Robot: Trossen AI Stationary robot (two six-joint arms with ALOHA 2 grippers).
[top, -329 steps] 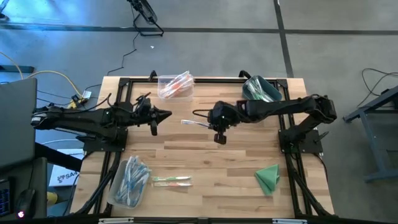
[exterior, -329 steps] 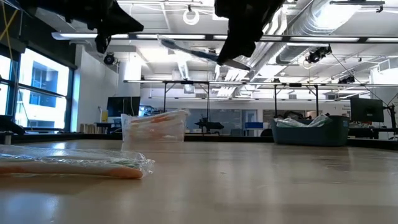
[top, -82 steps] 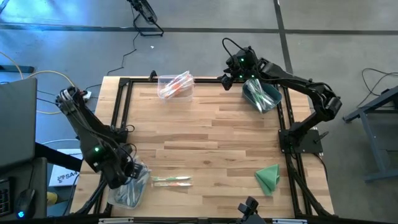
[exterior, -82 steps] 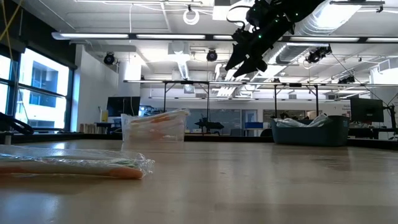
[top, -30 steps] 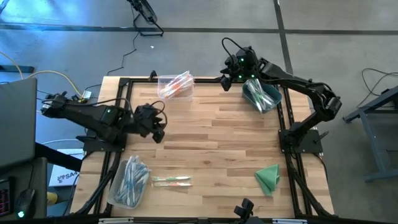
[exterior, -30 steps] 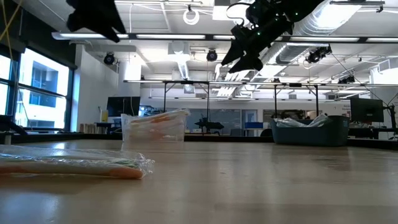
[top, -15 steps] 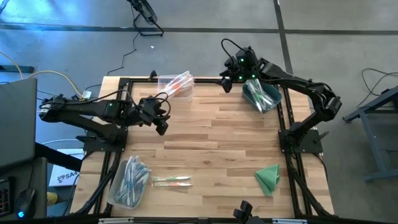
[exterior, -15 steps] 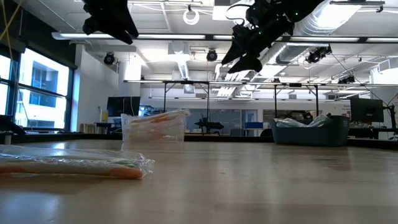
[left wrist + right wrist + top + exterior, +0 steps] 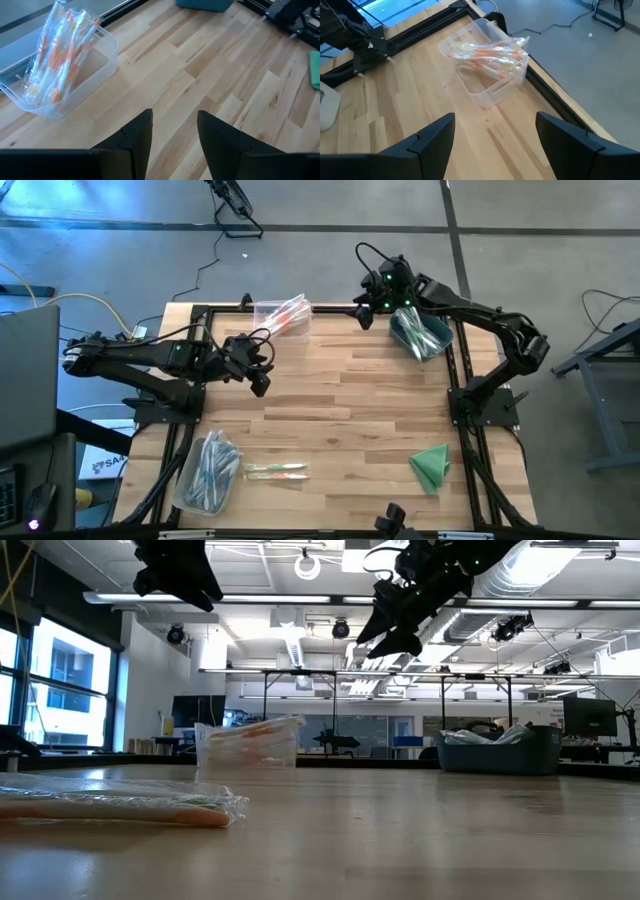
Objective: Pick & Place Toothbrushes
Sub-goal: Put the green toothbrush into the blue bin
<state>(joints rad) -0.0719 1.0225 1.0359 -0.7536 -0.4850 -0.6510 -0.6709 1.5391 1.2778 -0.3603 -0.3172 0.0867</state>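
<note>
We see the left gripper up in the air over the table, at about ten o'clock from the table's middle, its two fingers standing a little apart with bare wood showing between them and nothing held. Just beyond it, at eleven o'clock on the table's far edge, we have the clear bin stuffed with wrapped orange toothbrushes.

Over at one o'clock, the right gripper hangs high beside the teal bin, fingers spread wide apart, empty as well. From its wrist we look straight at that same clear bin of orange brushes.

Down at seven o'clock, near the front-left corner, we spot another clear bin holding the blue toothbrushes, and just beside it, on the bare wood, a loose wrapped toothbrush pack with green and orange in it. In the low view that pack lies flat in the foreground.

At four o'clock a folded green cloth sits alone, well apart from the bins.
</note>
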